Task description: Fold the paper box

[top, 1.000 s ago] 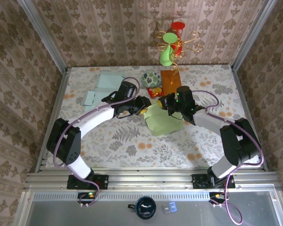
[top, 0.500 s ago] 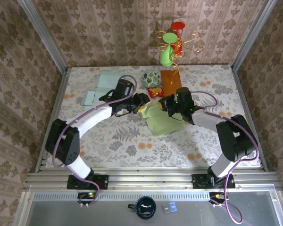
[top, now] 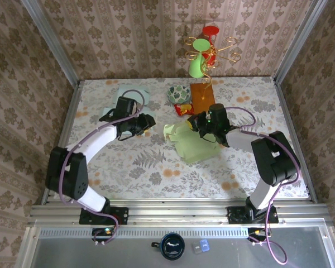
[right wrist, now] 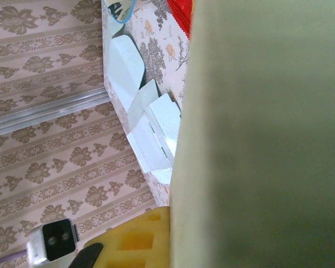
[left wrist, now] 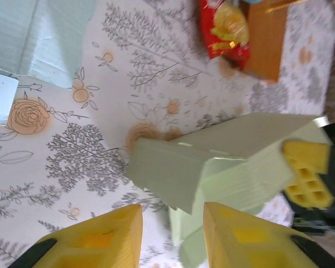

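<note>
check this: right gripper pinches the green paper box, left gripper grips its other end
No: the left gripper grips nothing; the left wrist view shows its jaws apart, short of the green paper box. The right gripper does pinch it.

Paper box [top: 191, 145] on table [top: 139, 167], left gripper [top: 150, 121] to its left, snack packet [top: 182, 109] behind, perhaps touching board [top: 201, 99].

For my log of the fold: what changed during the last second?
The left gripper drew back leftward, away from the paper box, and is now open and empty. The right gripper stays shut on the box, which lies about where it was.
</note>
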Available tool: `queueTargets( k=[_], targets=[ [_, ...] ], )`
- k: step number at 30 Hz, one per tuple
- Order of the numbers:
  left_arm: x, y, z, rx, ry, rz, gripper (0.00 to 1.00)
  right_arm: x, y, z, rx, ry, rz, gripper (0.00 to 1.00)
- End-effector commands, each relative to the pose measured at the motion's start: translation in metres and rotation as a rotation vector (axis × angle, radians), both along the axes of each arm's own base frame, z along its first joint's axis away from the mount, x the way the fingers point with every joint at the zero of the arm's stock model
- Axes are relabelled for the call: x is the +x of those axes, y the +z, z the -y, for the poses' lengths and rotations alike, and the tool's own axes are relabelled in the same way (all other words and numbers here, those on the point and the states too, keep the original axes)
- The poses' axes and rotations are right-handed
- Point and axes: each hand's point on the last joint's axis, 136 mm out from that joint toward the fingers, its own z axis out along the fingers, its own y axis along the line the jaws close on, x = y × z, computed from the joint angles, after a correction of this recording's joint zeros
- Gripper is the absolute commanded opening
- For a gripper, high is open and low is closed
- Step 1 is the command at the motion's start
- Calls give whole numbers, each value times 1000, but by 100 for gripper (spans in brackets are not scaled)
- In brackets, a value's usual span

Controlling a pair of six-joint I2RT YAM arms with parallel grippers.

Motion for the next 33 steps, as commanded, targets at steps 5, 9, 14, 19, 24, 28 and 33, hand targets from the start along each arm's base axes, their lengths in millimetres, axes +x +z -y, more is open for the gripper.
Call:
queueTargets(
  k=[5, 9, 14, 19, 24, 28, 33],
  targets=[
    [14, -19, 16, 98, -214, 142, 45, 0, -7, 1, -13, 12, -3, 0],
    [14, -30, 28, 122, -278, 164, 49, 0, -8, 1, -6, 9, -1, 0],
    [12, -43, 40, 148, -321, 178, 52, -1, -9, 2, -2, 11, -3, 1],
    [10, -43, 47, 129, -335, 191, 51, -2, -9, 6, -5, 3, -1, 8],
    [3, -40, 53, 112, -353, 197, 48, -1, -5, 13, -11, -21, 9, 17],
    [-2, -41, 59, 97, -363, 192, 46, 0, -2, 16, -20, -30, 16, 20],
    [-6, -41, 64, 91, -365, 181, 43, 1, -2, 19, -24, -46, 18, 20]
  ],
)
